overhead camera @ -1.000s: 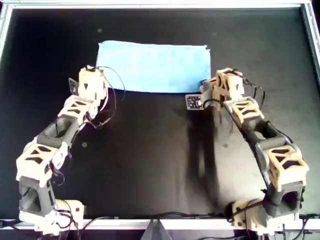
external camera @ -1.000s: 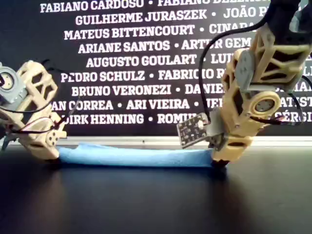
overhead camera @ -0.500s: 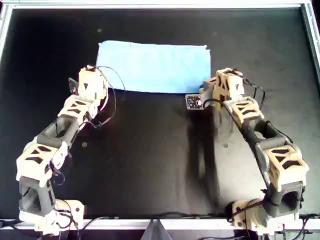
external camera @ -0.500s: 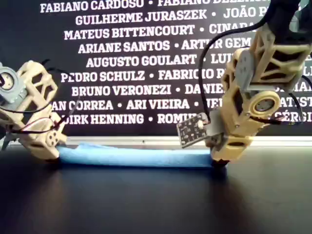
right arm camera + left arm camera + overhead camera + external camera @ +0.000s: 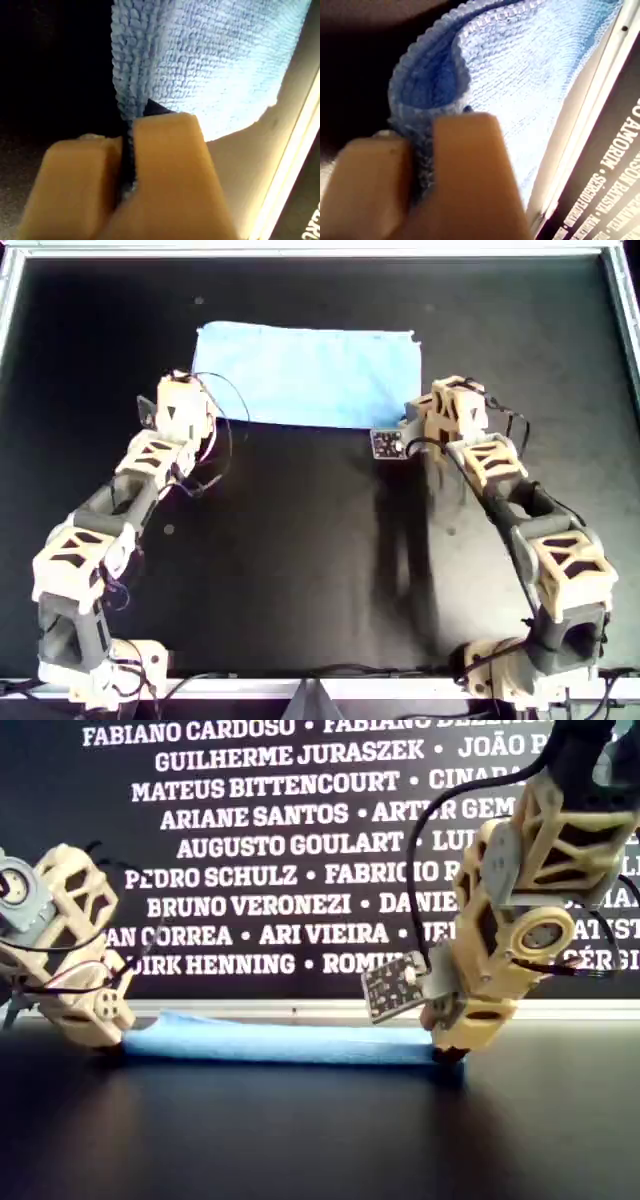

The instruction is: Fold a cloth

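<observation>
The light-blue cloth (image 5: pixel 310 375) lies as a flat rectangle at the far middle of the black table; it also shows in the exterior view (image 5: pixel 280 1042). My first gripper (image 5: pixel 193 410) is at its near corner on the overhead view's left, low on the table (image 5: pixel 113 1042). The first wrist view shows it (image 5: pixel 422 145) shut on a doubled cloth edge (image 5: pixel 530 75). My second gripper (image 5: pixel 415 422) is at the near corner on the overhead view's right (image 5: pixel 447 1055). The second wrist view shows it (image 5: pixel 127 135) shut on the cloth edge (image 5: pixel 210 50).
A small dark marker board (image 5: pixel 385 443) hangs off the second arm's wrist (image 5: pixel 395 986). A metal rail (image 5: pixel 300 250) frames the table. A dark wall with white names (image 5: pixel 300 820) stands behind the far rail. Both arms reach in from the near edge.
Almost nothing: the cloth's near edge and the second gripper have crept slightly toward the near side. Both grippers stay shut on the cloth.
</observation>
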